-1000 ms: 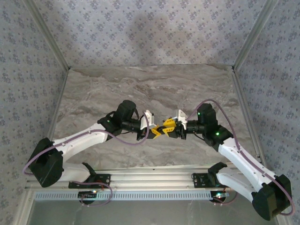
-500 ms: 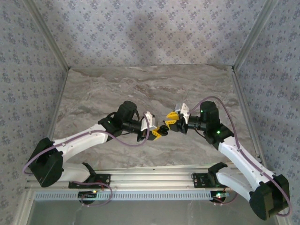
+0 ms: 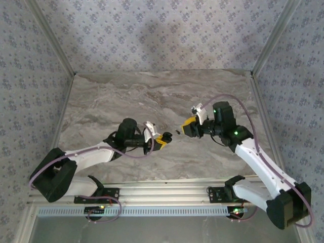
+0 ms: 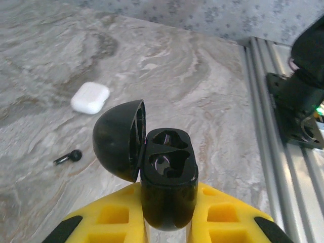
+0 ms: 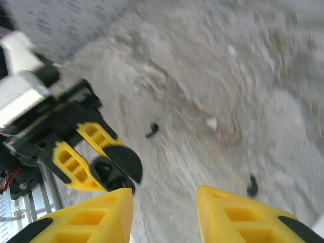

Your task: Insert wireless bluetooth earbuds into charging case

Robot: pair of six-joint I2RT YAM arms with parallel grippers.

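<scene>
Since the black case (image 4: 167, 172) is already flipped open and both sockets look empty, I'd say we're at the go-fetch-a-bud step, with nothing inserted yet. Toward the near edge of the counter (image 3: 101, 101), about midway along it, the left jaws are clamped on the case's lower half. They hold it upright off the counter, with the lid (image 4: 119, 139) swung out to one side.

Just beyond, a bit toward the right edge, the right jaws hover over the counter, partly open with nothing in them. One black bud (image 4: 68, 157) lies flat on the counter near the case, and the right wrist view shows a second (image 5: 252, 186) well apart from it. That view is pretty blurry, so the pale speck (image 5: 211, 123) might be a white bud, but I can't tell. Farther out sits a closed white case (image 4: 90, 97).

Next move, imo: the right jaws drop onto a black bud and narrow right down, since it's tiny next to them. Then they need to turn it to match a socket while the left keeps the case steady.
</scene>
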